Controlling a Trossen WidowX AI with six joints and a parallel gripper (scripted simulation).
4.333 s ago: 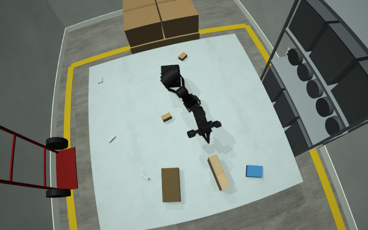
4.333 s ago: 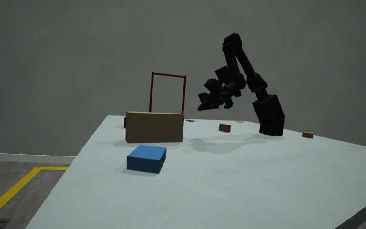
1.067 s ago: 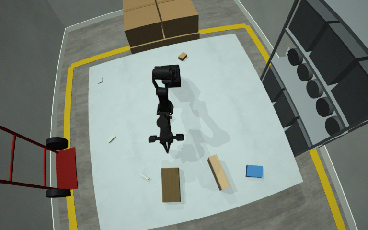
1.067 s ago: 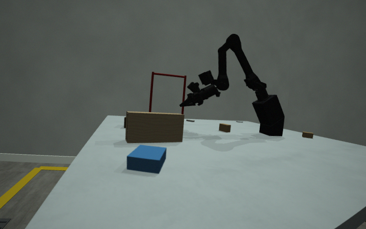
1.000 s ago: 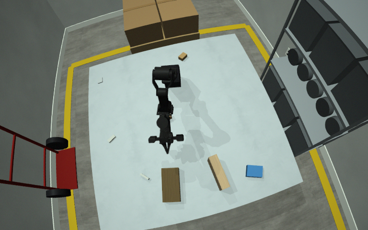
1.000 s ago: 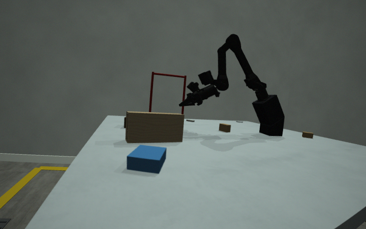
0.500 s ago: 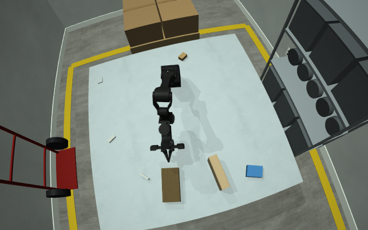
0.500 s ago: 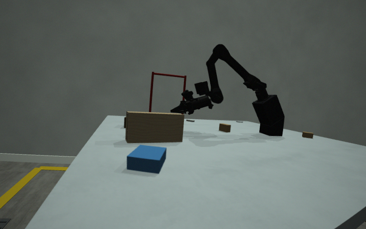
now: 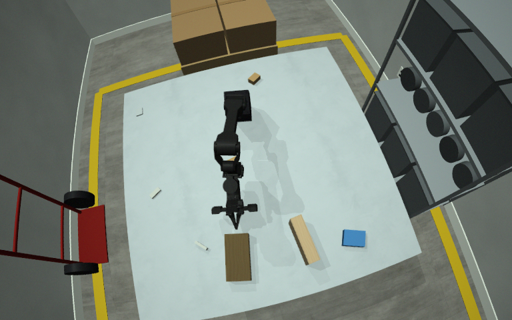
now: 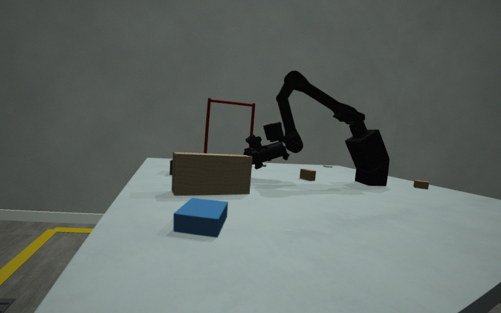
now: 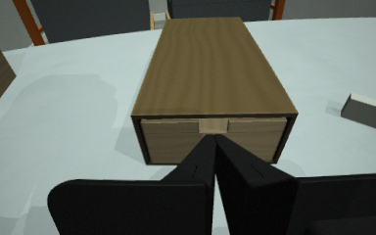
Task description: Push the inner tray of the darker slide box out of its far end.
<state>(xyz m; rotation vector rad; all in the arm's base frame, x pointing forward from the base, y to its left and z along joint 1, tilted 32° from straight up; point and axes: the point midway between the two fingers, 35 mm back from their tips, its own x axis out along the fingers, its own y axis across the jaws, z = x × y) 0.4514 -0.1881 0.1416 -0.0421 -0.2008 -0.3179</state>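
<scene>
The darker slide box (image 9: 237, 256) lies lengthwise in front of the arm, with its near end facing the robot's base. In the wrist view its dark wooden sleeve (image 11: 212, 78) fills the middle, and the paler inner tray's end (image 11: 171, 142) shows in the near opening. My gripper (image 9: 236, 225) is shut and empty, low over the table. Its fingertips (image 11: 214, 139) point at the middle of the tray's near end, very close to it; I cannot tell if they touch. The lighter slide box (image 9: 304, 239) lies to the right. From the side it (image 10: 211, 173) hides most of the darker box.
A blue block (image 9: 353, 238) lies right of the lighter box. Small white pieces (image 9: 201, 245) (image 9: 155, 193) lie left of the darker box, one in the wrist view (image 11: 358, 109). A small brown cube (image 9: 254, 78) sits behind the base. A red hand truck (image 9: 49, 230), cardboard boxes (image 9: 223, 30) and shelves (image 9: 445, 105) surround the table.
</scene>
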